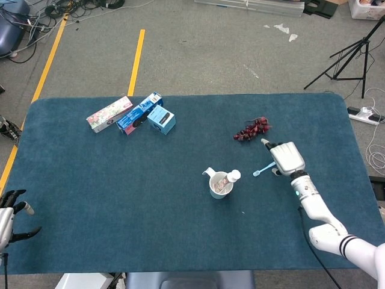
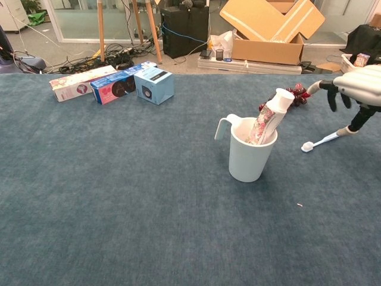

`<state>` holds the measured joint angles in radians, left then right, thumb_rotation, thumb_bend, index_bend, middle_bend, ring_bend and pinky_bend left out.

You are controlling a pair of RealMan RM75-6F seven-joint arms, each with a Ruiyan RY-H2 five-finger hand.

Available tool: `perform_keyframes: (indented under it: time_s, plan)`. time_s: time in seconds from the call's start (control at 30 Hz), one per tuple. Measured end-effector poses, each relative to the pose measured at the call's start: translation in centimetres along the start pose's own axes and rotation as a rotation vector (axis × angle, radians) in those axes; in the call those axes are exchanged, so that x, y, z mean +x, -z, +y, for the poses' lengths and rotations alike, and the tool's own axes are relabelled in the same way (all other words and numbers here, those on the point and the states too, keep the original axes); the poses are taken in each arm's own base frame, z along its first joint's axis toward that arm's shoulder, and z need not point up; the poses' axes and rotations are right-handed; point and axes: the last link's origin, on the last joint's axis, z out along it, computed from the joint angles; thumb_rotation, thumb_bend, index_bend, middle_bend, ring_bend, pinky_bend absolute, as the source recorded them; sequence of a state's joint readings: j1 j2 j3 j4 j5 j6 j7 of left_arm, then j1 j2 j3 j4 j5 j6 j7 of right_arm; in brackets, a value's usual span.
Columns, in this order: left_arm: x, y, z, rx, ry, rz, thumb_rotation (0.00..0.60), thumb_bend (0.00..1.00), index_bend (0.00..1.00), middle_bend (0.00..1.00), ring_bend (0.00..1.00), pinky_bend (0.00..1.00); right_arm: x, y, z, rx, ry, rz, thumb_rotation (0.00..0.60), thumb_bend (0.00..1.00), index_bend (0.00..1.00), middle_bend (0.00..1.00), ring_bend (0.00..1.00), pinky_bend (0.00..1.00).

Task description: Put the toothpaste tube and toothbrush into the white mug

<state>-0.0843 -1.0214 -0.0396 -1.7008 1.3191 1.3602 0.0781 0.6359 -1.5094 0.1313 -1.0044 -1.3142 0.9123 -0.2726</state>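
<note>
**Robot lab / workshop floor**

Blue-carpeted table (image 1: pixel 90 198) on grey concrete with yellow floor tape (image 1: pixel 136 62). Cable tangles (image 1: pixel 72 7) past the far-left corner, tripod (image 1: pixel 349 57) off the far-right corner, power strip (image 1: pixel 364 114), open cardboard boxes (image 2: pixel 271 30) and glass partition behind.
</note>
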Motion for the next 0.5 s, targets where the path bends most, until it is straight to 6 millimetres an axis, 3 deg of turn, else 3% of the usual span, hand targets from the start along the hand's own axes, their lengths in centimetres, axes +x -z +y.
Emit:
perform_keyframes:
  time_s: [0.2,0.5]
  plan:
    - [0.0,0.0,0.0,0.000,0.001,-0.001,0.600,0.00,0.51,0.17,0.11,0.24,-0.7,-0.2,0.9,-0.027,0.016,-0.096,0.600,0.09,0.35,0.98,0.95,1.00]
    - [0.0,0.0,0.0,0.000,0.003,-0.002,0.600,0.00,0.51,0.17,0.11,0.24,-1.5,-0.9,1.1,-0.040,0.018,-0.188,0.600,0.15,0.38,1.00,1.00,1.00]
